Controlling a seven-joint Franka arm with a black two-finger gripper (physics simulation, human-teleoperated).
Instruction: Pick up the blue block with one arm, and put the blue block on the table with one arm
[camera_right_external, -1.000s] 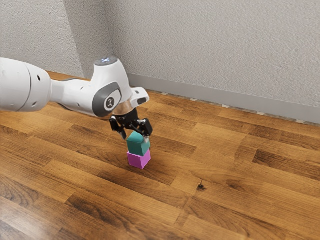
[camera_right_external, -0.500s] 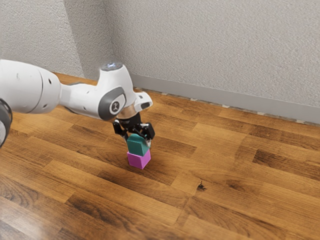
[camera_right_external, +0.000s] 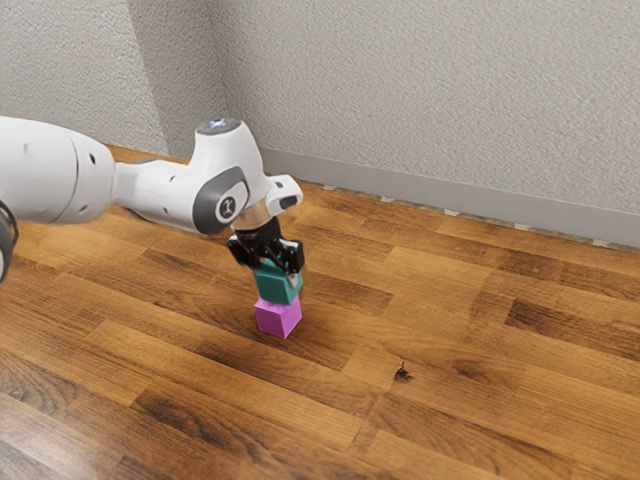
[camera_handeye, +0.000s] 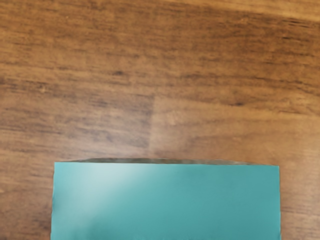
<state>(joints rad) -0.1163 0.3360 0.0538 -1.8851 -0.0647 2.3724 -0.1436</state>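
My gripper (camera_right_external: 277, 274) is shut on the blue block (camera_right_external: 277, 287), which looks teal, with a finger at either side of it. The block hangs slightly tilted just above the magenta block (camera_right_external: 278, 319), whose top face now partly shows beneath it. In the wrist view the blue block (camera_handeye: 167, 202) is large and close under my hand. The magenta block rests on the wooden surface (camera_right_external: 450, 350).
Behind the blocks, a grey baseboard (camera_right_external: 400, 187) runs along the foot of a textured wall (camera_right_external: 430, 90). A small dark mark (camera_right_external: 402, 372) lies on the wood toward the exterior view's right.
Half a second ago the blue block sat squarely on the magenta one; it has since risen slightly and tilted with my gripper, which came down around it and closed. The magenta block has stayed put.
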